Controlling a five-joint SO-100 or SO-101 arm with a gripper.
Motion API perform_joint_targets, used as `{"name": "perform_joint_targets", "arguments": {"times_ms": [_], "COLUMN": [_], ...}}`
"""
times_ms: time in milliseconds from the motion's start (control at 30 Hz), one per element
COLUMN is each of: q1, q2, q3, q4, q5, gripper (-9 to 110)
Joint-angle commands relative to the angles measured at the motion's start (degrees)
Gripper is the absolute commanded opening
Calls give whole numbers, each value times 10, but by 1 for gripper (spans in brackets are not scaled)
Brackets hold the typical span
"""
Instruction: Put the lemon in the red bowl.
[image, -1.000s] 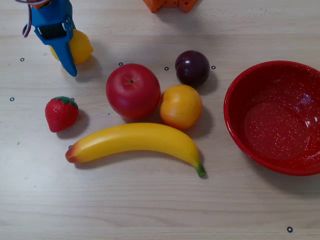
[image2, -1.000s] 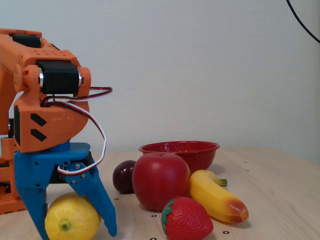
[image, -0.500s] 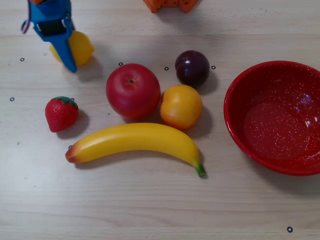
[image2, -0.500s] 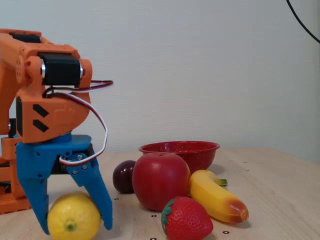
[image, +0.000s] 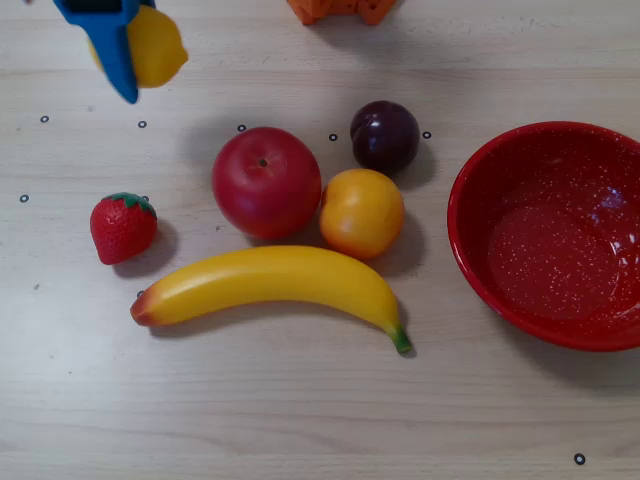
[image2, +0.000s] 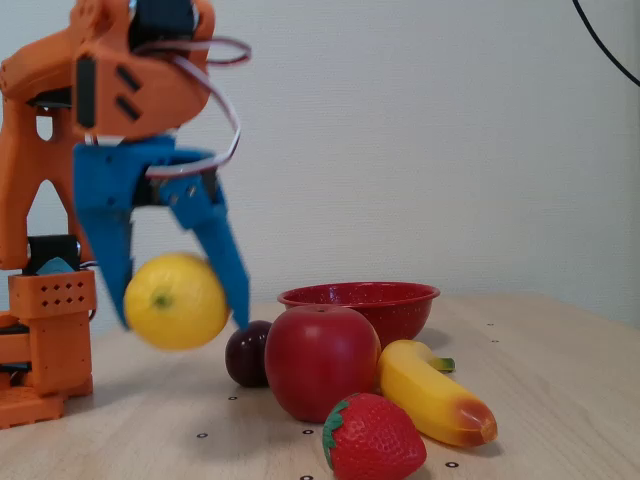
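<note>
Above the table: open air over all the fruit.
In the way: apple (image: 266, 181), orange (image: 361, 213), plum (image: 384, 136).
Bowl (image: 470, 250): unobstructed.

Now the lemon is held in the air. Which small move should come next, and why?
Probably carry it sideways toward the red bowl. The gripper is shut on the lemon, clear of the table, and the bowl sits empty at the overhead view's right, past the apple.

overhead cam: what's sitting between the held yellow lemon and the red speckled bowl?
In the overhead view, the glossy red apple, round orange-yellow fruit and dark purple plum lie between the yellow plastic lemon and the red speckled bowl.
</note>
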Motion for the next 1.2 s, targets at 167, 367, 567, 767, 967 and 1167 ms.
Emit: {"name": "perform_joint_targets", "arguments": {"times_ms": [167, 367, 567, 767, 967, 1167], "q1": [126, 277, 445, 593, 684, 746], "q2": [142, 191, 234, 258, 266, 266], "q3": [-54, -85, -100, -76, 11, 132], "q4": [52, 51, 17, -92, -261, -424], "q5": [-137, -282, -381, -434, -425, -388], "gripper": [0, 0, 0, 0, 0, 0]}}
